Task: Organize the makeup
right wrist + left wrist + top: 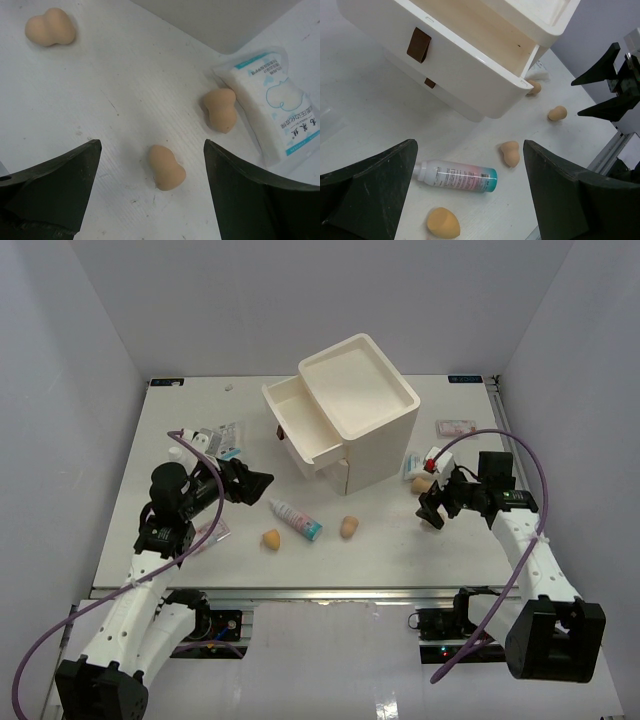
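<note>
My left gripper (256, 482) is open and empty, held above the table left of a white tube with a teal cap (295, 518). In the left wrist view the tube (457, 176) lies between my open fingers (370, 185), with a tan sponge (443, 223) below it and another (510, 153) to its right. My right gripper (432, 512) is open over a tan sponge (166, 167) lying between its fingers (260, 190), not touched. A fourth sponge (220, 109) lies against a blue-print sachet (272, 97). Sponges also show in the top view (271, 539), (349, 527), (423, 483).
The cream drawer box (350, 410) stands mid-table with its upper drawer (470, 65) pulled out toward the left. Sachets lie at the left (215, 437) and at the far right (458, 426). White walls close in both sides.
</note>
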You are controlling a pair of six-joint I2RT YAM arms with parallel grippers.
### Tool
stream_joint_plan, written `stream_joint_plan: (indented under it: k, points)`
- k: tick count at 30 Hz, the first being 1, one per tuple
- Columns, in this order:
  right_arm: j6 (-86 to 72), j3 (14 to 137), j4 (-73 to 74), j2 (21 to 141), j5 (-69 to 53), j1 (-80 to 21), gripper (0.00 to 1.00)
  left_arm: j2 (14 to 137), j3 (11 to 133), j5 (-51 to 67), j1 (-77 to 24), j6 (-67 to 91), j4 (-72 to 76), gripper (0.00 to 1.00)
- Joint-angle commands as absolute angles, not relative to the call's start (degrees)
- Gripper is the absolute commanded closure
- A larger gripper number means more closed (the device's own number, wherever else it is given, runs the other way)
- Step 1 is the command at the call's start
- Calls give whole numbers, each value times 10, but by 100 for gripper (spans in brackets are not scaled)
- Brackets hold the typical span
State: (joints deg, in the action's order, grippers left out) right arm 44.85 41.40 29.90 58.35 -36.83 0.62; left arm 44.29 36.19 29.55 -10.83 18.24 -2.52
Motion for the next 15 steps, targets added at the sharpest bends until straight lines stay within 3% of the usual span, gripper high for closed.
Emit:
stream_joint_plan:
  k: [1, 15]
  points:
    - [505, 455, 303, 630, -322, 5, 13, 426, 357, 319, -108, 194, -26, 2]
    - [521, 474, 260, 710, -298, 5, 12, 433, 358, 319, -108, 207, -33, 2]
